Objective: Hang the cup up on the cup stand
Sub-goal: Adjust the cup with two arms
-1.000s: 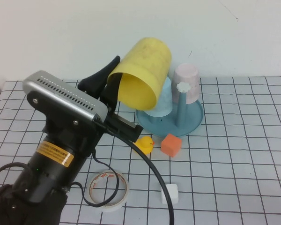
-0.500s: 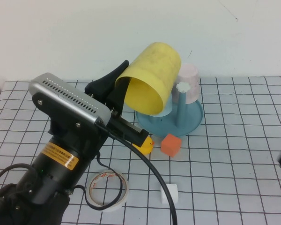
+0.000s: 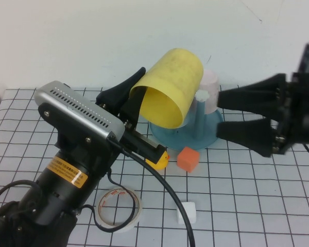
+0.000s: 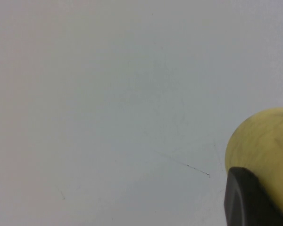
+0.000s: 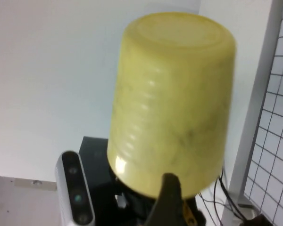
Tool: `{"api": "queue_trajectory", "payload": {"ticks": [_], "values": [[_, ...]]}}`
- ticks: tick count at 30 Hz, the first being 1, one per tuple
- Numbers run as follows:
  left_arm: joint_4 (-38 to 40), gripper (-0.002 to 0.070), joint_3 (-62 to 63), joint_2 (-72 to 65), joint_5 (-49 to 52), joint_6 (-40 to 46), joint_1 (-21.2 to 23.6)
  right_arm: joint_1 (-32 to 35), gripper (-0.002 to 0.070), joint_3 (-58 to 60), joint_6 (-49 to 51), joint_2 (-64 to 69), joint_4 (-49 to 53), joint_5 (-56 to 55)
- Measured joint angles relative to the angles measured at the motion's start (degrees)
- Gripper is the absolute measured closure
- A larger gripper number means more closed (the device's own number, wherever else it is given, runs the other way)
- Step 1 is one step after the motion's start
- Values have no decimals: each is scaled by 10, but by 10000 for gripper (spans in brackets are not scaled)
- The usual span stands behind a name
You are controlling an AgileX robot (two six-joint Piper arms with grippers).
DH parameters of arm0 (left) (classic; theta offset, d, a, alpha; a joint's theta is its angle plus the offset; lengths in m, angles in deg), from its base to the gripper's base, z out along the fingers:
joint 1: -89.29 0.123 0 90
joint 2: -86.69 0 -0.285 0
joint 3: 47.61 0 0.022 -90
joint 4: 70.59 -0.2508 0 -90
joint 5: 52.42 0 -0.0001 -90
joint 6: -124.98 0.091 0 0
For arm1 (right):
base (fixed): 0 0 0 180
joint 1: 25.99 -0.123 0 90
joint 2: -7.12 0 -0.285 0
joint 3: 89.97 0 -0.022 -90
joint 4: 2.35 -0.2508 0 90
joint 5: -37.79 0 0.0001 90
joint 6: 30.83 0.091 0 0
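Bright yellow tapered plastic tumbler, no handle, is held aloft in the upper centre of the high view, clamped at its rim by the left jaws, which are closed on it. Its long axis is tilted, open mouth facing down and toward the lower left, closed end pointing up and right.

The teal-blue round tray-like cup stand sits on the gridded desk just below and right of the tumbler. Its peg with the white flower-shaped knob stands just beside the tumbler's rim. A pale pink cup already occupies a peg behind; the tumbler hides whatever stands to the left of the knob.

The right jaws, at centre right, stand wide open and empty, tips aimed at the stand and tumbler. The left arm is nearer and carries the load.

Judgement: the mouth must swing level over a free peg; knob and pink cup crowd the approach.

On the desk in front: yellow rubber duck, orange cube, tape roll, small white block
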Motion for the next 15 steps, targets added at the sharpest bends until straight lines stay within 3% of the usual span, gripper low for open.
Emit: {"api": "queue_trajectory", "payload": {"ticks": [15], "values": [[-2, 669, 0, 0, -1, 0, 0, -22, 82, -71, 2, 22, 2, -114]]}}
